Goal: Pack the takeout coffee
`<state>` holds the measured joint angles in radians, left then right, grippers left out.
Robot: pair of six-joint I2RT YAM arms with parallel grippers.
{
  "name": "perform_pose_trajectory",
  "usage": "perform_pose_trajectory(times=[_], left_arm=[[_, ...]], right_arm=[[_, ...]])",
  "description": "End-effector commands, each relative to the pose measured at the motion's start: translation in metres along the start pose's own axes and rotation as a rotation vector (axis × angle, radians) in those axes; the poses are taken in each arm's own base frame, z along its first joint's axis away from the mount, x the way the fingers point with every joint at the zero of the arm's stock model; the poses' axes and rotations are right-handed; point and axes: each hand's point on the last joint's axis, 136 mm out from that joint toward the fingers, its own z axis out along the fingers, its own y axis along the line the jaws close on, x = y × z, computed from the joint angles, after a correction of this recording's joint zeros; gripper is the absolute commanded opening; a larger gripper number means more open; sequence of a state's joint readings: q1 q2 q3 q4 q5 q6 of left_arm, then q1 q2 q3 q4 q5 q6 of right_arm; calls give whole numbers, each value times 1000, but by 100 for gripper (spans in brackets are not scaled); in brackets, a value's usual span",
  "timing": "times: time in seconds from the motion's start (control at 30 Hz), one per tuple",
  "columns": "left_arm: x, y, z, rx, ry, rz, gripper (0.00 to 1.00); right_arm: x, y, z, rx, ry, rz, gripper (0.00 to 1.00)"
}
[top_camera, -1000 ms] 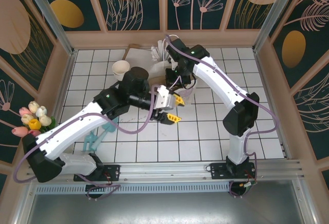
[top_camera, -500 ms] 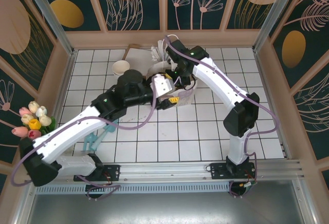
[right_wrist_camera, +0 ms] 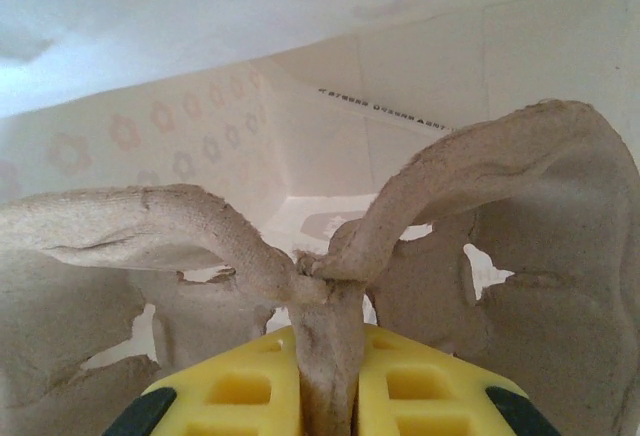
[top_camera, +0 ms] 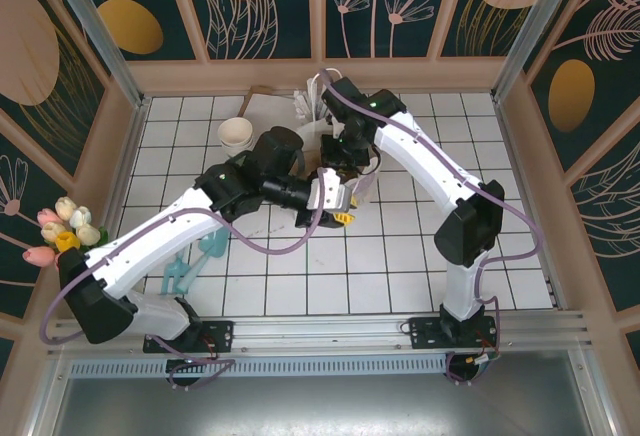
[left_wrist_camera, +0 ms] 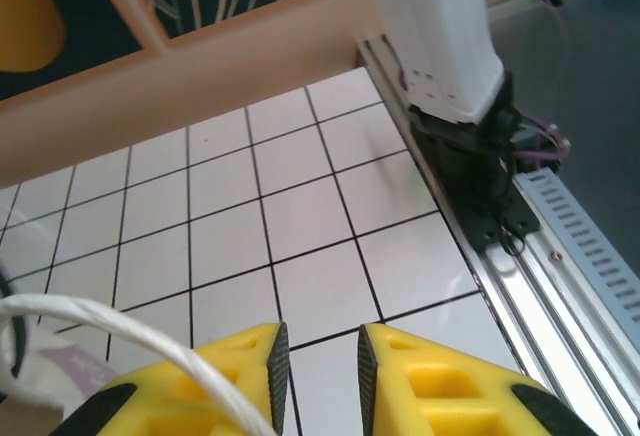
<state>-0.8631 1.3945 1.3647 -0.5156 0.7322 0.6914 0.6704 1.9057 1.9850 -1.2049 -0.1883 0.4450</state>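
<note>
The takeout coffee is hidden from me. My right gripper (right_wrist_camera: 325, 341) is shut on the centre ridge of a brown pulp cup carrier (right_wrist_camera: 470, 171), deep inside a white paper bag (right_wrist_camera: 200, 16). In the top view the right gripper (top_camera: 350, 156) reaches down into the white bag (top_camera: 368, 184) at the middle back of the table. My left gripper (top_camera: 344, 208) hovers at the bag's near side. Its yellow fingers (left_wrist_camera: 420, 381) stand a little apart with only tiles showing between them. The bag's white cord handle (left_wrist_camera: 100, 321) lies across the outside of the left finger.
A stack of cream-inside cups (top_camera: 235, 134) stands at the back left, white wrapped sticks (top_camera: 305, 106) behind the bag. Tulips (top_camera: 60, 236) sit at the left wall, a teal tool (top_camera: 190, 268) under the left arm. The right arm's base (left_wrist_camera: 470, 166) and metal rail (left_wrist_camera: 560, 256) bound the near side.
The left arm swung in to the bag and its jaws narrowed from half open to a small gap. The right arm stayed put, still holding the carrier.
</note>
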Motion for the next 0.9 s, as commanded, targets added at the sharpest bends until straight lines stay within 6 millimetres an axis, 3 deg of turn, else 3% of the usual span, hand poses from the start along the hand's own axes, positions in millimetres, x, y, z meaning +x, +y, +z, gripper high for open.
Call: perform_pose_trajectory(times=[0.0, 0.23, 0.43, 0.67, 0.83, 0.87], left_arm=[[-5, -24, -1, 128, -23, 54, 28], [-1, -21, 6, 144, -9, 41, 28], [-16, -23, -3, 126, -63, 92, 27], [-20, -23, -11, 82, -64, 114, 26], [-35, -3, -26, -97, -137, 83, 42], [-39, -1, -32, -135, -164, 80, 50]], right_arm=[[-4, 11, -1, -37, -2, 24, 16], [-4, 22, -12, -90, -3, 44, 15], [-8, 22, 13, -112, -7, 82, 15], [-9, 10, 21, -61, -22, 85, 15], [-2, 6, 21, -49, -31, 39, 15], [0, 5, 21, -44, -33, 26, 15]])
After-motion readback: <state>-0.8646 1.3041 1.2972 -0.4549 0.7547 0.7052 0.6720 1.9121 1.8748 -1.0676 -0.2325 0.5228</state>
